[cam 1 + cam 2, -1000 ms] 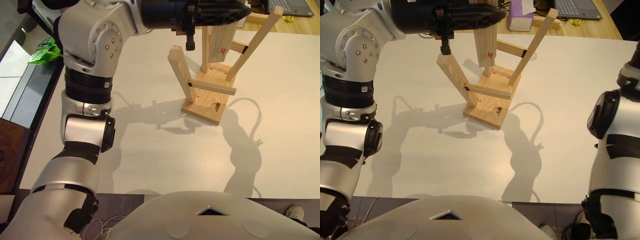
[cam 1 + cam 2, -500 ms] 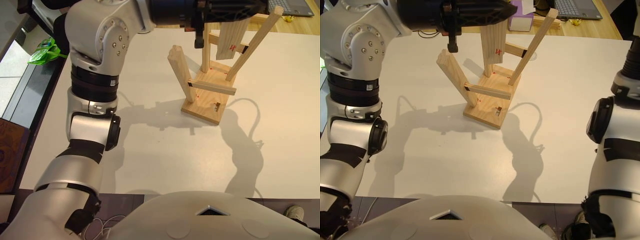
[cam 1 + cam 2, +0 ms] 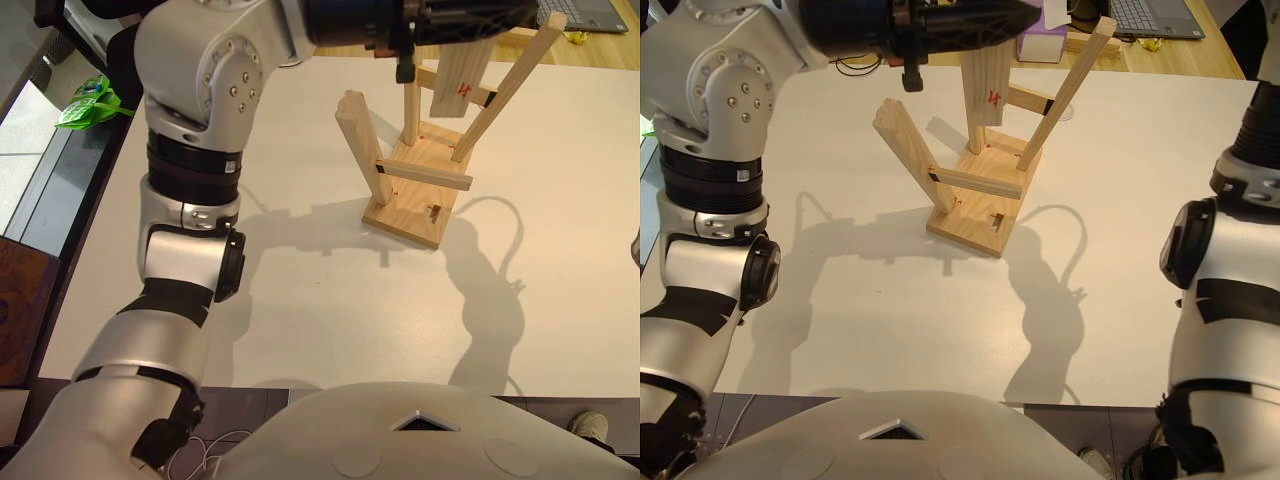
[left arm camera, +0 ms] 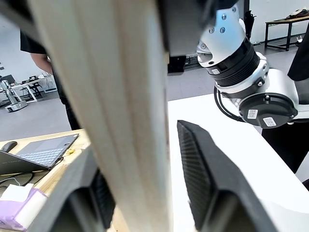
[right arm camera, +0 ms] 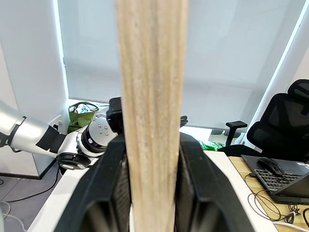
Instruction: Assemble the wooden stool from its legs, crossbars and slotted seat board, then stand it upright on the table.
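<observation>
The stool stands upside down, its seat board point(image 3: 413, 208) flat on the white table point(image 3: 300, 320). A slanted leg point(image 3: 362, 140), a crossbar point(image 3: 428, 176), a thin post point(image 3: 411, 105) and a long tilted leg point(image 3: 505, 90) rise from it. My left gripper point(image 3: 465, 25) reaches across from the left and is opening around the wide leg with a red mark point(image 3: 985, 90), above the board's far side. In the left wrist view that leg point(image 4: 120, 121) sits between the black fingers point(image 4: 207, 183). My right gripper point(image 5: 152, 188) is shut on a pale wooden bar point(image 5: 152, 87), held upright.
A green bag point(image 3: 88, 100) lies off the table's left edge. Behind the table stand a purple box point(image 3: 1045, 40) and a laptop point(image 3: 1150, 15) on a wooden desk. My right arm point(image 3: 1220, 260) rises along the right side. Open tabletop lies in front of the stool.
My left gripper has moved right and slightly away with the marked leg, which now stands a little higher and farther right. The right arm has edged inward at the right side.
</observation>
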Available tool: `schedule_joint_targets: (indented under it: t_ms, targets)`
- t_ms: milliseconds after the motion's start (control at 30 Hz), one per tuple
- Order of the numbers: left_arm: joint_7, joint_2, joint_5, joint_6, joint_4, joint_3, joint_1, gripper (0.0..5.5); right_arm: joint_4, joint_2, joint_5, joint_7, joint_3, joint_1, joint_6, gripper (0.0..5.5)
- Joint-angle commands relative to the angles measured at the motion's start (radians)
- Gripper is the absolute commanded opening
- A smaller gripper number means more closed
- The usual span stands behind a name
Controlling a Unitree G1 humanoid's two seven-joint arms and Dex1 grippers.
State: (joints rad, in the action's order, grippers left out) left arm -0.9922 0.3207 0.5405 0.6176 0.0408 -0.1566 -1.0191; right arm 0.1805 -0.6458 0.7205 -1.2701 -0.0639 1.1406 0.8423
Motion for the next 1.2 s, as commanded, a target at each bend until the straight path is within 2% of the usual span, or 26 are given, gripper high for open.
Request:
schedule_joint_targets:
  t_ms: [33, 167, 400, 467, 533, 633, 733, 800, 900, 1033, 1200]
  targets:
    - [0.012, -0.002, -0.018, -0.015, 0.016, 0.02, -0.032, 2.62, -0.016, 0.004, 0.006, 0.038, -0.038, -0.017, -0.021, 1.0]
    - [0.048, 0.02, -0.002, -0.014, 0.015, 0.096, -0.049, 2.67, 0.001, -0.01, 0.008, 0.091, -0.112, -0.033, -0.055, 1.0]
    - [0.216, 0.131, 0.067, 0.0, -0.114, 0.365, 0.008, 2.67, -0.149, -0.051, 0.034, 0.259, -0.32, -0.243, -0.094, 1.0]
    - [0.254, 0.169, 0.092, 0.02, -0.161, 0.441, 0.09, 2.67, -0.233, -0.029, 0.057, 0.335, -0.38, -0.33, -0.088, 1.0]
    - [0.221, 0.228, 0.094, 0.042, -0.219, 0.469, 0.288, 2.67, -0.343, 0.006, 0.086, 0.425, -0.44, -0.438, -0.087, 1.0]
    - [0.179, 0.268, 0.01, -0.005, -0.271, 0.418, 0.664, 2.67, -0.456, 0.055, 0.134, 0.571, -0.539, -0.537, -0.101, 1.0]
    - [0.213, 0.202, -0.078, -0.06, -0.237, 0.292, 0.879, 2.67, -0.502, 0.122, 0.144, 0.687, -0.591, -0.621, -0.136, 1.0]
    - [0.229, 0.156, -0.121, -0.094, -0.192, 0.214, 0.958, 2.67, -0.503, 0.161, 0.145, 0.741, -0.593, -0.661, -0.163, 1.0]
    - [0.265, 0.078, -0.195, -0.174, -0.063, 0.125, 0.977, 2.67, -0.511, 0.193, 0.17, 0.785, -0.569, -0.692, -0.178, 1.0]
    - [0.378, -0.06, -0.316, -0.304, 0.179, 0.036, 0.886, 2.67, -0.513, 0.201, 0.198, 0.811, -0.545, -0.707, -0.188, 1.0]
    - [0.419, -0.169, -0.366, -0.347, 0.186, -0.059, 0.899, 2.67, -0.445, 0.177, 0.166, 0.818, -0.545, -0.734, -0.239, 1.0]
